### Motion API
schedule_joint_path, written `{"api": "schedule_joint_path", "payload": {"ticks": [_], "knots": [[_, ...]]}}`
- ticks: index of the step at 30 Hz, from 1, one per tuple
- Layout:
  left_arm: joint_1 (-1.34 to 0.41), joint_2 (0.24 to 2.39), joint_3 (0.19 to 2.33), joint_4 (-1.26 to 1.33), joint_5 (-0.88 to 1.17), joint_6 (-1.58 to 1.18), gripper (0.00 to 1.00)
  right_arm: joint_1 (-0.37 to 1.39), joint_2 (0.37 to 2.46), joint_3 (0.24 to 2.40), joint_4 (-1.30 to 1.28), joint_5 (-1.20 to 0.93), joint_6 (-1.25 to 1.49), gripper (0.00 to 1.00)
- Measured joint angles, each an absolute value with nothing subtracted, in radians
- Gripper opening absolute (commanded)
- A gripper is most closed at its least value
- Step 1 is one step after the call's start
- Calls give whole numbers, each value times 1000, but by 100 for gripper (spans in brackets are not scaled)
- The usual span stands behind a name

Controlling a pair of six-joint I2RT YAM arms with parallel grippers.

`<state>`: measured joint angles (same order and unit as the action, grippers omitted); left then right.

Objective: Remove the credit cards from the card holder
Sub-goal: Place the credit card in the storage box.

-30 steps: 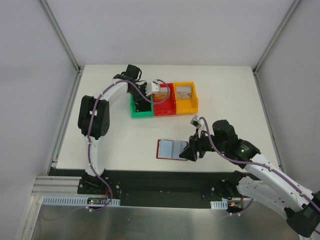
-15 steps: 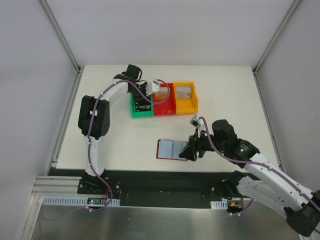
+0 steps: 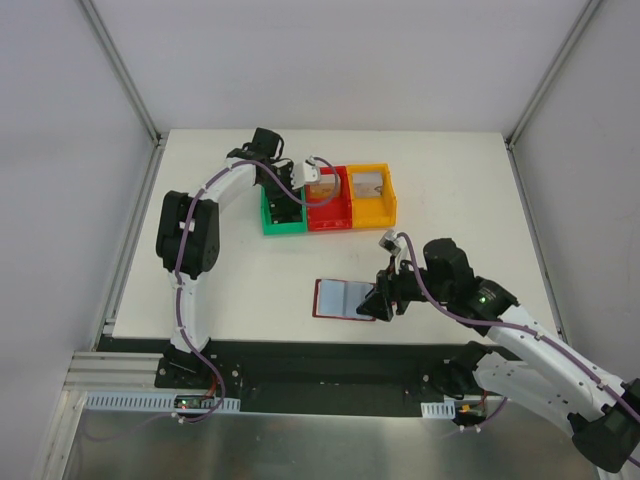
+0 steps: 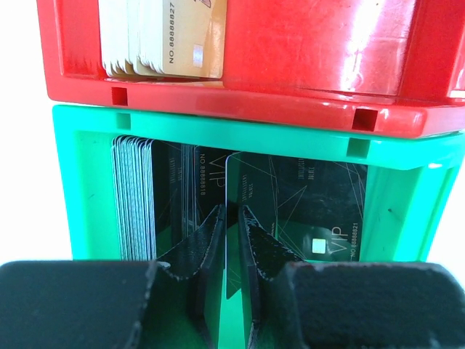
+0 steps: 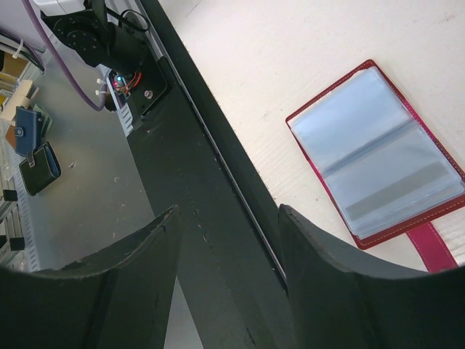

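Near the front edge the card holder (image 3: 346,298) is spread flat, long axis left-right, strap toward the wide, empty right gripper (image 3: 381,302) beside it; farther back, in the green bin (image 4: 94,127), a black card (image 4: 290,196) is straddled by the barely parted left gripper (image 4: 232,218), grip unclear.

My left fingers (image 4: 207,251) hide the black card (image 4: 290,211) below, perhaps pinching it. The card holder (image 5: 378,153) has its strap (image 5: 430,247) cropped at four o'clock.
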<state>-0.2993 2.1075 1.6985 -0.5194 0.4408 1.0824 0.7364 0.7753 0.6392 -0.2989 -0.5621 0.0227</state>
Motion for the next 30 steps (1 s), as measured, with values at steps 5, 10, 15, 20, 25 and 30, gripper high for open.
{"api": "schedule_joint_path", "payload": {"ticks": [5, 10, 15, 20, 25, 30], "knots": [[-299, 2107, 1699, -509, 435, 1082, 12, 736, 775, 639, -295, -562, 23, 58], [-299, 2099, 1699, -504, 432, 1081, 17, 736, 775, 639, -289, -564, 27, 58], [-300, 2078, 1699, -498, 417, 1082, 24, 736, 775, 639, -286, -565, 30, 58], [-307, 2040, 1699, -492, 390, 1082, 24, 736, 773, 639, -284, -565, 40, 58], [-349, 1986, 1699, -488, 334, 1080, 23, 736, 764, 639, -280, -565, 45, 58], [-440, 1895, 1685, -465, 244, 1013, 22, 736, 762, 639, -280, -560, 45, 60]]}}
